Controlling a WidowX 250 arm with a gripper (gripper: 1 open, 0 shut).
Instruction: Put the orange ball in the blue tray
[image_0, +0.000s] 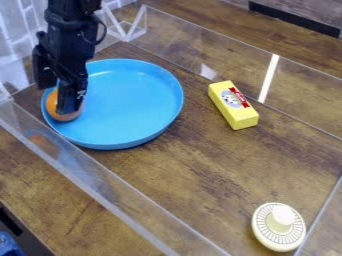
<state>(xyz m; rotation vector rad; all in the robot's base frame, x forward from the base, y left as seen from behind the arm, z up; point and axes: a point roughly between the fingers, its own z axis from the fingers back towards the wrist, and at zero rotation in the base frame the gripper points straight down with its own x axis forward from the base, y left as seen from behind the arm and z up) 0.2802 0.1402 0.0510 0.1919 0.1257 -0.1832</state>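
The orange ball (59, 105) lies in the left part of the blue tray (134, 100), close to its rim. My black gripper (64, 88) hangs just above the ball, and its fingers partly cover the ball's top. The ball sits lower than the fingertips and the jaws look open, no longer holding it. The tray stands at the back left of the wooden table.
A yellow rectangular block (233, 104) lies to the right of the tray. A small cream ribbed disc (277, 224) sits at the front right. Clear plastic walls (80, 170) run along the front and left of the work area.
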